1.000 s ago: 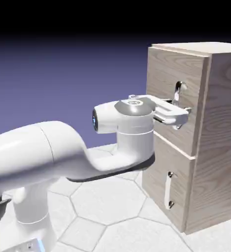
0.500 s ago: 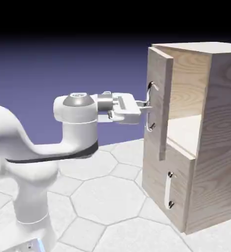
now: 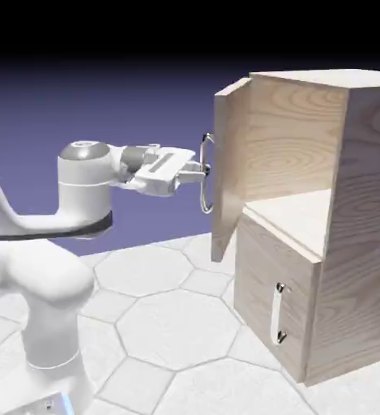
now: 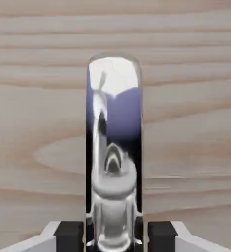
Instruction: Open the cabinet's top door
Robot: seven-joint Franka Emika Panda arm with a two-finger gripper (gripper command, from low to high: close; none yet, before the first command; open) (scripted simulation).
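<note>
The light-wood cabinet (image 3: 339,227) stands at the exterior view's right. Its top door (image 3: 229,162) is swung wide out to the left, baring the upper compartment and its shelf. My gripper (image 3: 199,170) reaches in from the left and is shut on the door's long silver bar handle (image 3: 206,172). In the hand view the shiny handle (image 4: 114,147) runs upright between my dark fingertips (image 4: 70,234), with the door's wood grain (image 4: 186,98) filling the picture behind it.
The lower panel (image 3: 274,312) with its short silver handle (image 3: 278,312) stays closed below the open compartment. My white arm (image 3: 31,267) fills the exterior view's lower left above the hexagon-tiled table (image 3: 168,332).
The top door went from closed to swung wide open. My gripper pulled back to the left with the handle in its grip, and the arm folded back with it.
</note>
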